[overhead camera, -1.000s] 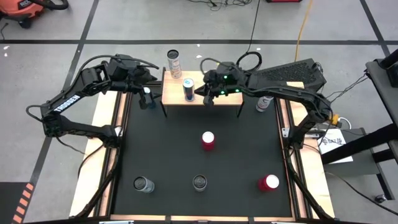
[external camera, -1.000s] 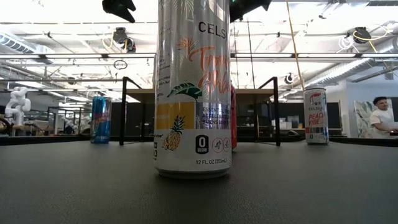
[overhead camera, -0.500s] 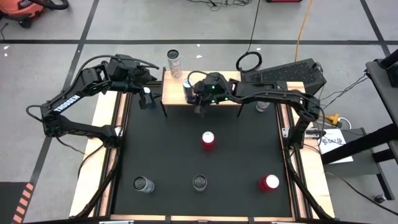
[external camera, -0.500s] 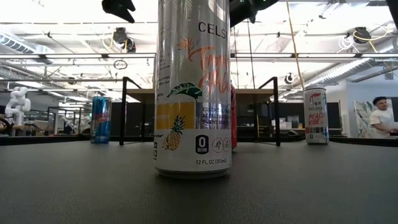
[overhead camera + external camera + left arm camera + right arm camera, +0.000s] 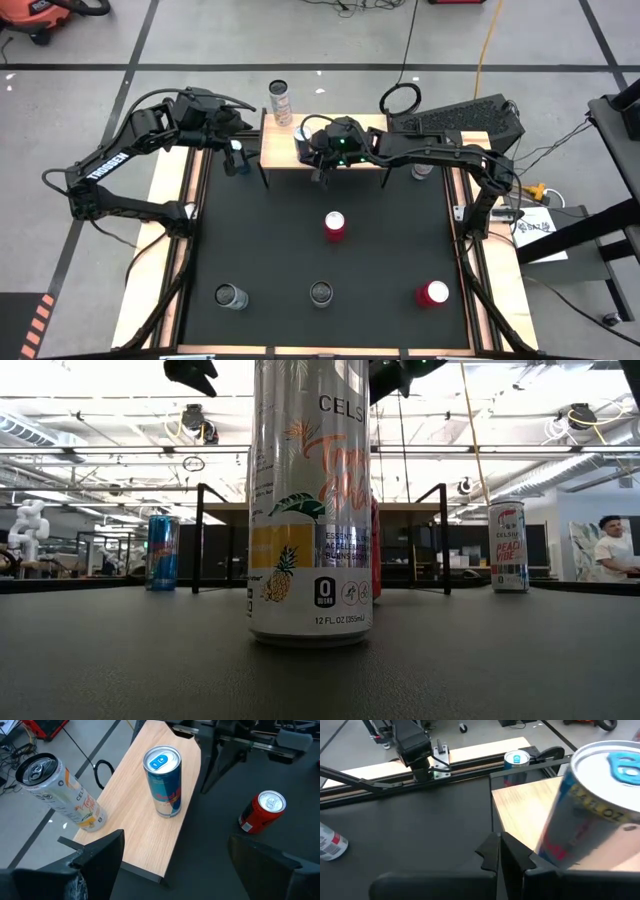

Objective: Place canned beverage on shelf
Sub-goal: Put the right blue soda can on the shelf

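A blue canned beverage [image 5: 162, 782] stands upright on the shelf [image 5: 145, 830]. The right gripper [image 5: 318, 172], jaws pressed together, sits just beside it (risking a knock-over). The left gripper [image 5: 232, 150] waits nearby, jaws spread.

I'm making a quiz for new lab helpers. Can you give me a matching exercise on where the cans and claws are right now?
Things:
1. blue can
2. white can
3. red can
4. right claw

Places or states:
A. upright at the middle of the black mat
B. shut, beside the blue can
C. upright on the shelf
D. on the shelf's far left corner

Pairs: 1-C, 2-D, 3-A, 4-B
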`<state>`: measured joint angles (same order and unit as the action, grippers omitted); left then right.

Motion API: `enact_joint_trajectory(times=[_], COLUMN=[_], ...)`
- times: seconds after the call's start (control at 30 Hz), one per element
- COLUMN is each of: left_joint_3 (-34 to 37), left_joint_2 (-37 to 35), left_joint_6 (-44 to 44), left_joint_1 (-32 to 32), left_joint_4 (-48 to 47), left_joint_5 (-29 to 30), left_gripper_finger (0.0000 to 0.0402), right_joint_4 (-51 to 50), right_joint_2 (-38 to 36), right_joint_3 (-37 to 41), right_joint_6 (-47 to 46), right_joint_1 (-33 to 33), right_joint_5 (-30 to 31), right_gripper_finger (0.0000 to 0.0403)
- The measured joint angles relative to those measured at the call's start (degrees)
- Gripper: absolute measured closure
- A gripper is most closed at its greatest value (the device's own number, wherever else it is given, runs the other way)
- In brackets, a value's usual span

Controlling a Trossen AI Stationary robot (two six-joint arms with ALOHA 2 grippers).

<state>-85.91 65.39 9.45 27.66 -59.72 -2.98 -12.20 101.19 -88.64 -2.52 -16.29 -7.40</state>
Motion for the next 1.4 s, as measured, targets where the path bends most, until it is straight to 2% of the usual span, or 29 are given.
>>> enact_joint_trajectory(times=[1.03, 1.4], left_joint_3=[0.0, 0.0], left_joint_2=[0.0, 0.0], left_joint_6=[0.3, 0.3], left_joint_1=[0.0, 0.0], left_joint_4=[0.0, 0.0], left_joint_5=[0.0, 0.0], left_gripper_finger=[0.0052, 0.0052], right_joint_4=[1.3, 4.1], right_joint_2=[0.1, 3.8], right_joint_3=[0.0, 0.1], right_joint_6=[-1.8, -2.7], right_joint_1=[-2.6, -3.2], right_joint_5=[-0.1, -0.2], right_gripper_finger=[0.0403, 0.0403])
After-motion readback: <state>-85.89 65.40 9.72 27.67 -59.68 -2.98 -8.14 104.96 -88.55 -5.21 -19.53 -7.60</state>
